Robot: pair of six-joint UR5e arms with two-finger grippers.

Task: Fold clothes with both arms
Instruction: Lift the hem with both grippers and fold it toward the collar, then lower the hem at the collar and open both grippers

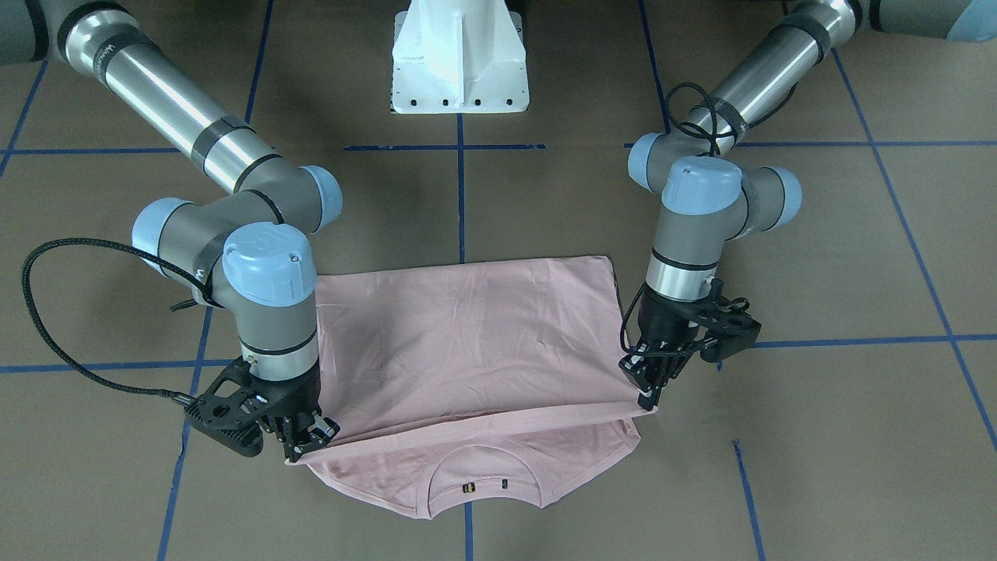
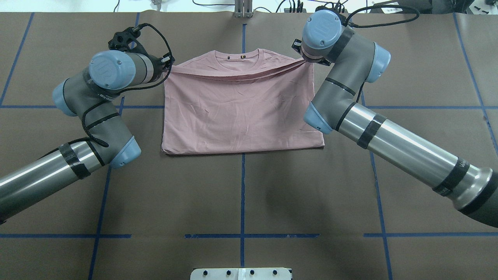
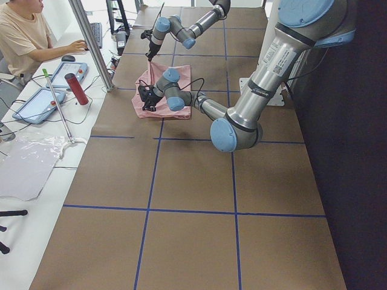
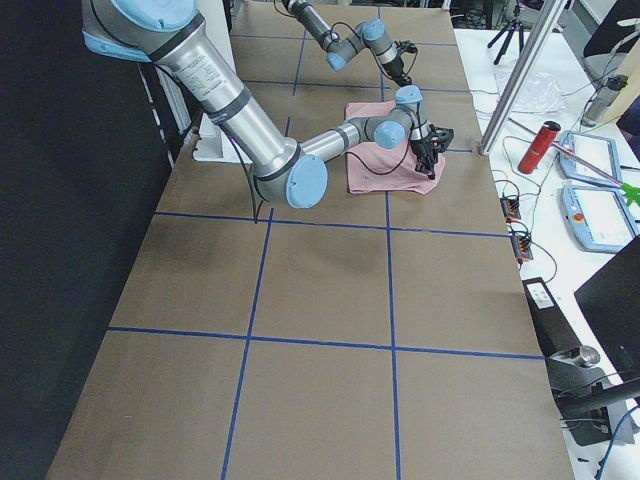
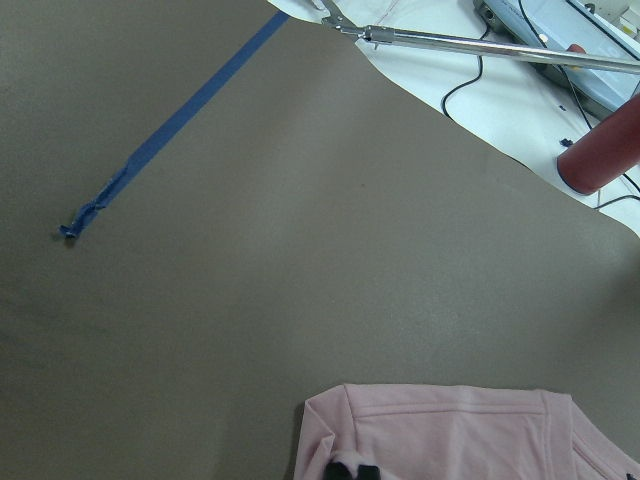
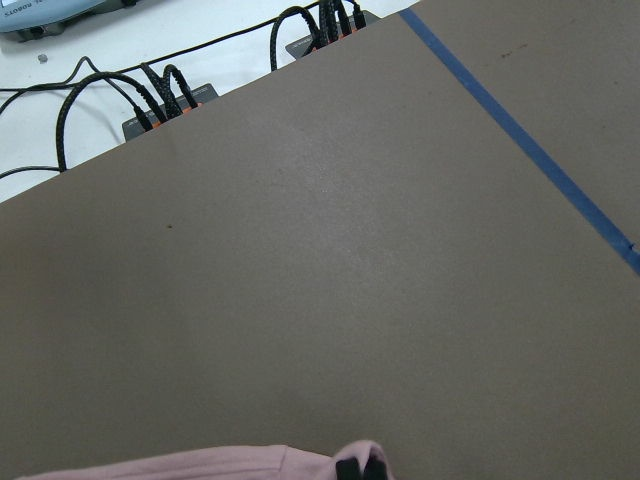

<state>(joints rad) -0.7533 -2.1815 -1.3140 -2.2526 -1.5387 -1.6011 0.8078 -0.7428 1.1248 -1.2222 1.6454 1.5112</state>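
The pale pink T-shirt [image 1: 467, 335] lies on the brown table, its lower half folded over toward the ribbed collar [image 1: 483, 477]; the dog print is hidden. My left gripper [image 1: 648, 396] is shut on one corner of the raised folded edge, held just above the shoulder. My right gripper [image 1: 311, 440] is shut on the other corner. In the overhead view the shirt [image 2: 241, 112] spans between the left gripper [image 2: 168, 67] and the right gripper [image 2: 307, 60]. Each wrist view shows pink cloth [image 5: 450, 435] [image 6: 200, 465] at black fingertips.
The white pedestal base [image 1: 459, 58] stands at the robot's side. Blue tape lines [image 2: 242, 194] cross the brown table. Beyond the far edge are cables [image 6: 160, 90], a red bottle [image 3: 75, 87], tablets and an operator [image 3: 24, 36].
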